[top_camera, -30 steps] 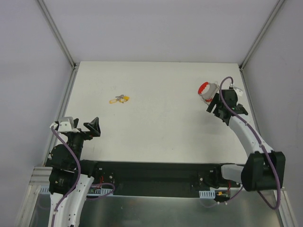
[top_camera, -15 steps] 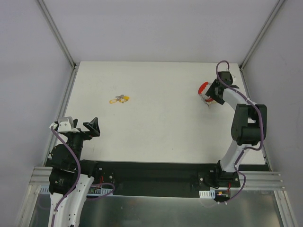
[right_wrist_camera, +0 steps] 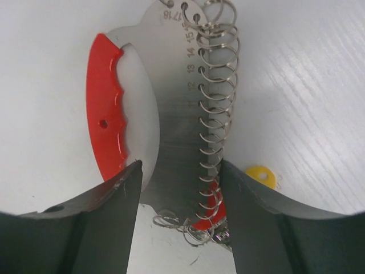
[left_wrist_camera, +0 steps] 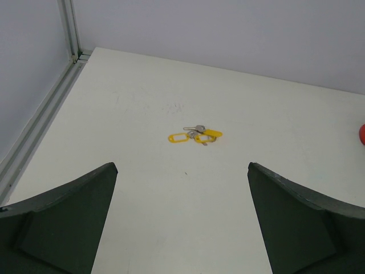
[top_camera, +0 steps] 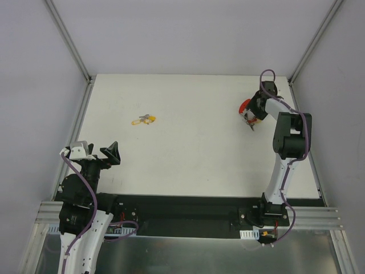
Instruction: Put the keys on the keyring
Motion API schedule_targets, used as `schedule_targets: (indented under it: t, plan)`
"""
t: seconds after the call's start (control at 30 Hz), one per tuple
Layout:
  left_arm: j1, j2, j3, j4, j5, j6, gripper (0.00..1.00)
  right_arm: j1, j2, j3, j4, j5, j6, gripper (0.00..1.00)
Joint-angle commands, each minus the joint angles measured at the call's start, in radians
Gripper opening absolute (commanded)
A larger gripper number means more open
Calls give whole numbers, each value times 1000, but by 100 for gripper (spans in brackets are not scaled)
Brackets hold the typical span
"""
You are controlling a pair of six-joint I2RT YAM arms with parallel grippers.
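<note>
Right wrist view: numbers stamped on metal plate of keyring [right_wrist_camera: 171,97], in column beside row of wire rings [right_wrist_camera: 219,114]. Near top edge, 18 legible, with 17 next to it partly cut by hole. Running down the plate: 15, 14, 13, 12, 11, fainter toward bottom; lower marks too faint to read. Other views: no lettering legible.

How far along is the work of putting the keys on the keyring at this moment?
Done: nothing that I can see. The keys lie loose on the table, some far from the keyring, others right by it.
In hand: the right gripper straddles the keyring's metal plate; whether it grips is unclear. The left gripper is open and empty, short of the keys.
Left: pick up the keys and thread them on.
</note>
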Motion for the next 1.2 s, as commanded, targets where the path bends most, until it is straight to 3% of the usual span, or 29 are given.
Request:
schedule_targets:
  t: [0.0, 0.17, 0.3, 0.4, 0.67, 0.83, 0.97, 1.07, 1.17]
  plan:
    - [-10, -131, 25, 12, -20, 8, 99, 13, 35, 40, -56, 5, 49, 58]
    - [-10, -132, 25, 12, -22, 11, 99, 16, 45, 32, -84, 5, 60, 37]
    - [-10, -137, 24, 11, -22, 11, 99, 19, 26, 1, -84, 2, 42, 12]
    - [-10, -143, 24, 11, -23, 11, 99, 57, -13, -43, -65, -22, -1, 1]
    - [-10, -152, 22, 11, -16, 10, 99, 168, -197, -235, -18, -95, -145, 1]
    - [-10, -151, 21, 12, 6, 11, 99, 322, -316, -397, -15, -194, -241, 1]
    - [-10, -145, 19, 11, 24, 11, 99, 486, -413, -459, -42, -185, -330, 2]
    - [-10, -131, 18, 14, 36, 11, 99, 592, -465, -465, -76, -164, -393, 18]
    - [-10, -108, 16, 14, 44, 10, 99, 628, -527, -474, -87, -151, -391, 43]
